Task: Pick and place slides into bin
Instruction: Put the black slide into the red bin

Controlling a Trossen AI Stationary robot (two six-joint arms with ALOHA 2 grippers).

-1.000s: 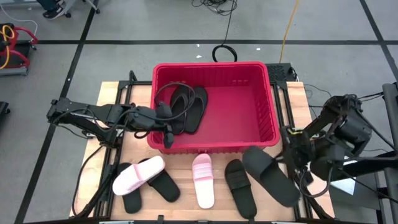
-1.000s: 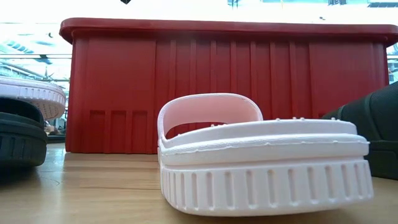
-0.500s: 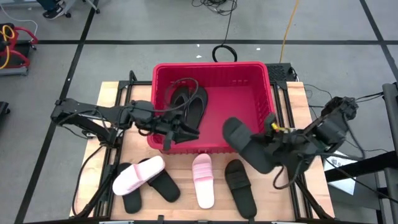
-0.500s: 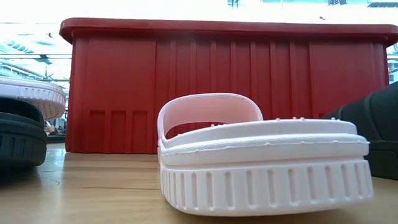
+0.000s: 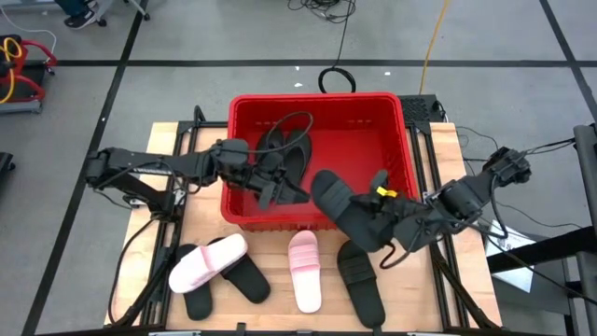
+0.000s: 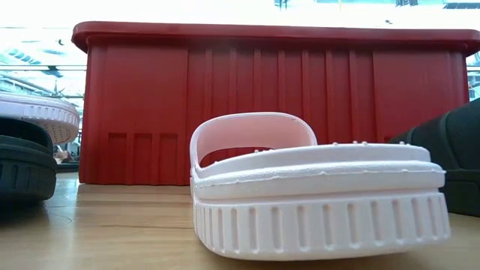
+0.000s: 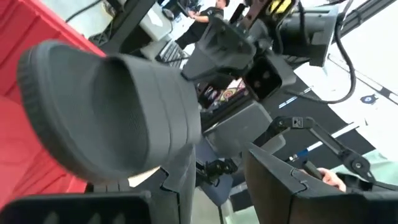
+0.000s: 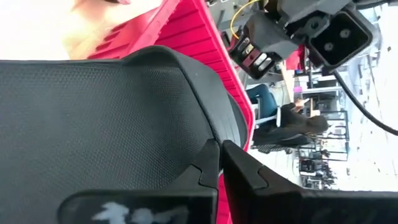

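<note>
No text, label, brand, number or sign can be read in any view. A small yellow patch (image 5: 381, 191) on the right arm and a pale patch (image 8: 133, 210) on the right wrist mount may carry marks, but nothing on them is legible.

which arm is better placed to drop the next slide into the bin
Right. The right gripper is shut on a black slide that already hangs over the front wall of the red bin. The left gripper is high over the bin by the black slides already there, holding nothing.
</note>
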